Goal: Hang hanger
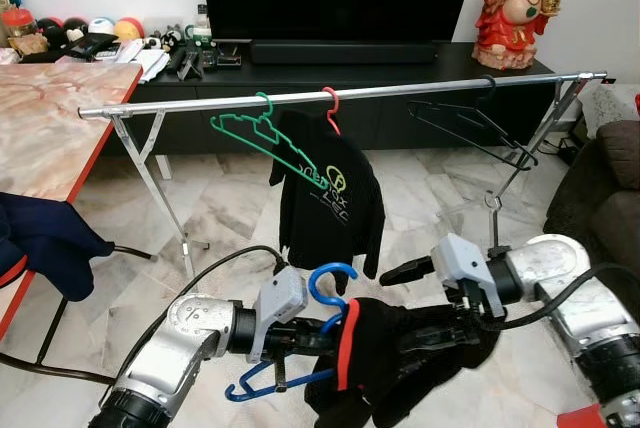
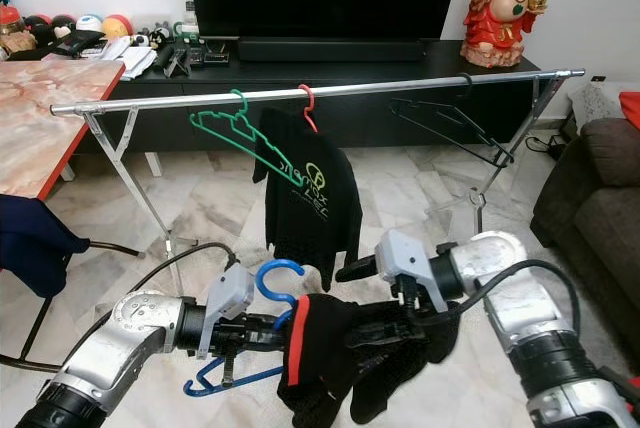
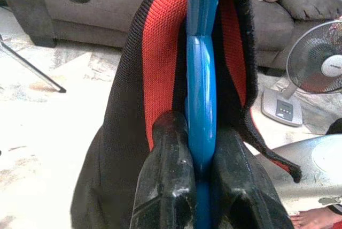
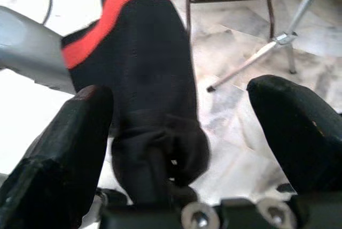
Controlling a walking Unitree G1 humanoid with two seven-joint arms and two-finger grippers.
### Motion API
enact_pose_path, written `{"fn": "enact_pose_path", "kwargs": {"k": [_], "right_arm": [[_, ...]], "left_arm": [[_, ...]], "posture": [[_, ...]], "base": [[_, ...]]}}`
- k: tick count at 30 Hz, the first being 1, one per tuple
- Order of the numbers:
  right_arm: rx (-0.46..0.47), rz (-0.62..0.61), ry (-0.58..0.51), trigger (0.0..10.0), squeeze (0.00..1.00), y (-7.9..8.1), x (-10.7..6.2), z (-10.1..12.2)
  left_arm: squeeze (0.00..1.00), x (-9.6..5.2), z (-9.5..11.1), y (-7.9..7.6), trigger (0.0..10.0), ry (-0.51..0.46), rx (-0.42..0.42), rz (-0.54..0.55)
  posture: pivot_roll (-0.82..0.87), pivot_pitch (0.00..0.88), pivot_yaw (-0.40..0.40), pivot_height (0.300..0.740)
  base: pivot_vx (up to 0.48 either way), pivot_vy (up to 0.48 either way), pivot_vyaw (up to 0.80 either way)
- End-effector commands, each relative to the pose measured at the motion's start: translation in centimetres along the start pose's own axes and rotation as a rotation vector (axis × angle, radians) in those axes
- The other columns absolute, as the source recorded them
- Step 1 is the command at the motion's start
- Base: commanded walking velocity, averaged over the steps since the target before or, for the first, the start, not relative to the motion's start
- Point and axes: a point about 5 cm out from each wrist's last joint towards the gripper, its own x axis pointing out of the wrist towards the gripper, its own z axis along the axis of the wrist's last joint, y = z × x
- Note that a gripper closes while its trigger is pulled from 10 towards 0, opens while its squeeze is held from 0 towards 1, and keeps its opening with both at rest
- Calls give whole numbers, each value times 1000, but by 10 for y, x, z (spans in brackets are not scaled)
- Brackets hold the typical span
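Looks like we're mid-carry: the left gripper (image 3: 200,181) is clamped on the blue hanger (image 1: 330,293) wearing a black shirt with red collar (image 1: 400,358), held low in front of the rail (image 1: 340,95), while the right gripper (image 4: 176,149) sits spread open around the fabric. Next move, I'd guess, is closing the right gripper on the shirt. Count: three hangers already up there, green (image 1: 262,138), red (image 1: 331,108) with a black tee (image 1: 330,198), and black (image 1: 470,123).

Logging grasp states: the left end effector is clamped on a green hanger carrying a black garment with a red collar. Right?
Not quite. The hanger in the left end effector is blue, not green, as the left wrist view shows. The rest holds: the fingers are clamped on it, and it carries the black garment with a red collar.
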Motion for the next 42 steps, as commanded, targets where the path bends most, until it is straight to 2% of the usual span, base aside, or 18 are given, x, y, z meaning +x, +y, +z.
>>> {"fn": "enact_pose_path", "kwargs": {"k": [1,6,8,13,21,27,28,29,30,42], "right_arm": [[-27,-30,20,10000,0,-6,0,3],[-6,54,11,10000,0,1,3,1],[-4,107,44,10000,0,5,6,-5],[10,159,49,10000,0,8,10,-8],[20,193,76,10000,0,10,16,-14],[20,153,106,10000,0,6,24,-19],[25,160,103,2824,0,7,25,-18],[25,160,103,2824,0,7,25,-18],[27,163,108,0,0,7,25,-19],[36,195,135,0,0,9,28,-25]], "left_arm": [[0,1,14,1,10000,-5,60,-14],[0,3,19,-1,10000,5,75,-33],[0,3,21,-1,10000,16,88,-37],[0,5,23,0,10000,20,98,-43],[0,6,24,0,10000,28,105,-41],[0,8,24,0,10000,34,112,-39],[0,8,24,0,10000,35,113,-39],[0,8,24,0,10000,35,113,-39],[0,8,24,0,10000,37,113,-39],[0,10,24,0,10000,49,128,-33]], "posture": [[-55,58,-37,740],[-54,60,-38,740],[-54,59,-40,740],[-51,60,-41,740],[-49,62,-44,740],[-47,61,-46,740],[-45,62,-46,740],[-45,62,-46,740],[-45,59,-47,740],[-48,51,-50,740]], "base": [[0,0,0],[0,0,0],[0,0,0],[0,0,0],[0,0,0],[0,0,0],[0,0,0],[0,0,0],[0,0,0],[0,0,0]]}}
